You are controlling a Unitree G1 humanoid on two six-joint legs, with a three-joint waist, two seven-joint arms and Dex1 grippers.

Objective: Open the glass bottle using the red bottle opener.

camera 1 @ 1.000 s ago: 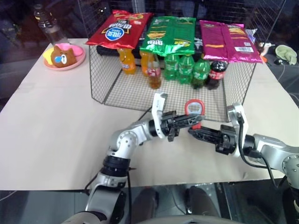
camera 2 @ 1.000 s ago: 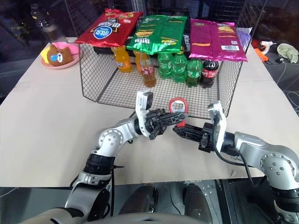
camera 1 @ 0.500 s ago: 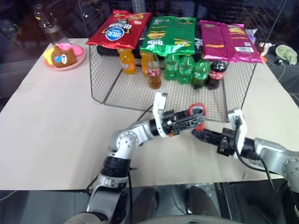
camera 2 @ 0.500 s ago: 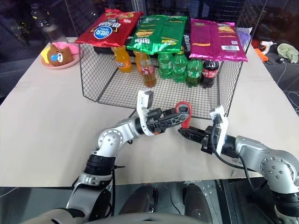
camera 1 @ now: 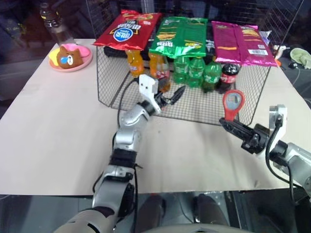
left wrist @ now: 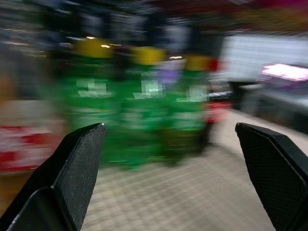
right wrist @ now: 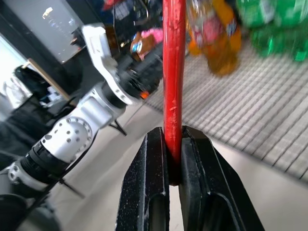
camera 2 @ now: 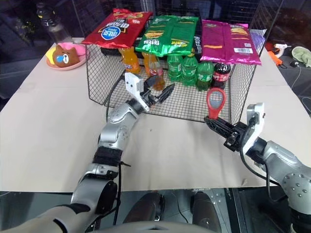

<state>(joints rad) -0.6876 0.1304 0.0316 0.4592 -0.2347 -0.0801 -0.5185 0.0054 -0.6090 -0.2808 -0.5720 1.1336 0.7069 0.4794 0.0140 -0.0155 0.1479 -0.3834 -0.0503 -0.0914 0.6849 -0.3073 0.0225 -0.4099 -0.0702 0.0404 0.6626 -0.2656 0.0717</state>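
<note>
Red bottle opener [camera 1: 232, 104] upright in right claw [camera 1: 228, 127]

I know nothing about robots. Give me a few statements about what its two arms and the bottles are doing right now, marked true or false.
1. The right pincer grips the red bottle opener. True.
2. The left pincer is clamped on the glass bottle. False: it is open, reaching into the wire basket, holding nothing.
3. The glass bottle stands upright in the basket. True.
4. The opener lies flat on the table. False: it is held upright.
</note>
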